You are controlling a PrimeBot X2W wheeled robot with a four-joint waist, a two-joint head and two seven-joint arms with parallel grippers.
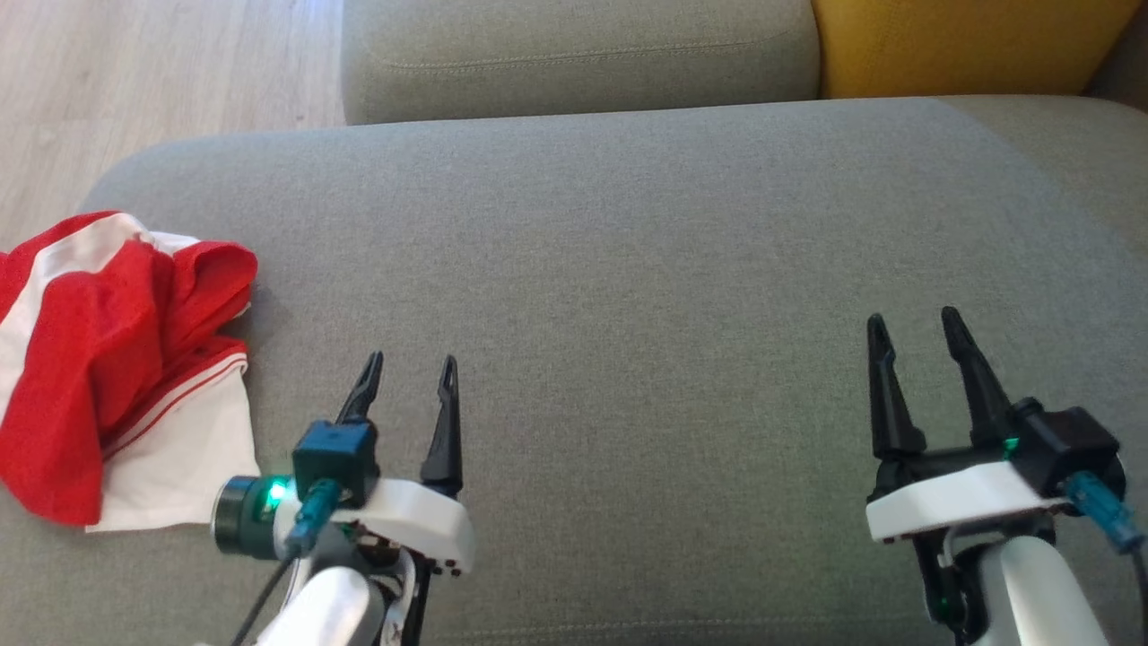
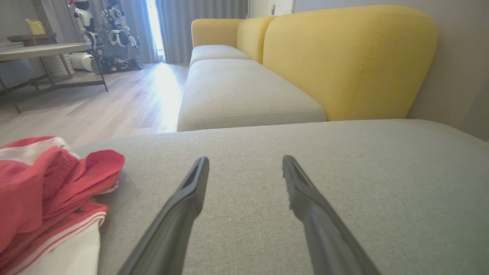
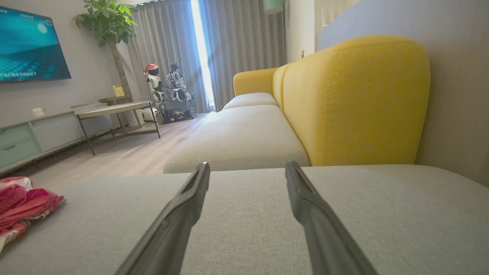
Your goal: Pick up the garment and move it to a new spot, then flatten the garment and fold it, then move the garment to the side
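Head view: garment partly off-frame.

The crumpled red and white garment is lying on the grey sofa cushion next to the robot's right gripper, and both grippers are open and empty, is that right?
Not quite. The red and white garment lies on the grey sofa cushion next to the left gripper, not the right gripper, as the head view shows. Both grippers are indeed open and empty.
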